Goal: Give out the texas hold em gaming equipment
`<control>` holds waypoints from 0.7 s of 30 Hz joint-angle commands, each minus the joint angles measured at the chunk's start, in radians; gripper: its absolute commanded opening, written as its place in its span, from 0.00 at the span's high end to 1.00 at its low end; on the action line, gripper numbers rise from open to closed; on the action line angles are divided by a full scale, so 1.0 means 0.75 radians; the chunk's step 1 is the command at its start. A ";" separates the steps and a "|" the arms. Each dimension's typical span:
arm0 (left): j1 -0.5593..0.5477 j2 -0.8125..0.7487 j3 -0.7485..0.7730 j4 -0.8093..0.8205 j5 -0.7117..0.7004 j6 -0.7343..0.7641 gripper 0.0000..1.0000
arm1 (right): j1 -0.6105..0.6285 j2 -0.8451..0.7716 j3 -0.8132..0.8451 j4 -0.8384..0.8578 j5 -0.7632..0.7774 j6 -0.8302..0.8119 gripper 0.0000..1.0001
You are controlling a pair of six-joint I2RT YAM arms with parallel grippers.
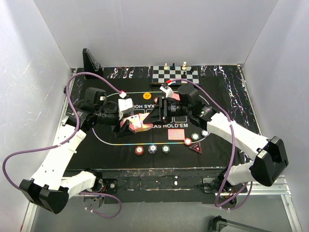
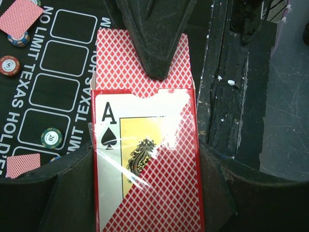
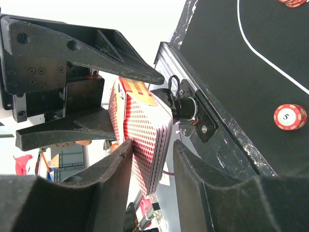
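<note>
Left gripper (image 2: pixel 146 147): left of centre in the top view, clamped by both fingers on the sides of a pack of cards (image 2: pixel 159 193). The pack is red-patterned, with an ace of spades printed on its face, and is held over the black mat (image 1: pixel 120 152).
Right gripper (image 3: pixel 152 145): just right of the pack, its fingers set to either side of the pack's far end. A gap is seen beside one finger, so the jaws are recorded as apart, not clamped.
Chips (image 1: pixel 152 148): laid in a row along the mat's lower edge, centre to right.
Loose cards (image 1: pixel 178 127): laid face down, right of centre.
Triangular marker (image 1: pixel 195 148): placed lower right, just beside the chips.
Chessboard (image 1: pixel 175 75): set at upper centre-right.
</note>
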 commanded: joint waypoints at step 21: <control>0.004 -0.047 0.018 0.071 0.070 -0.023 1.00 | -0.146 -0.194 -0.093 -0.117 -0.025 -0.041 0.69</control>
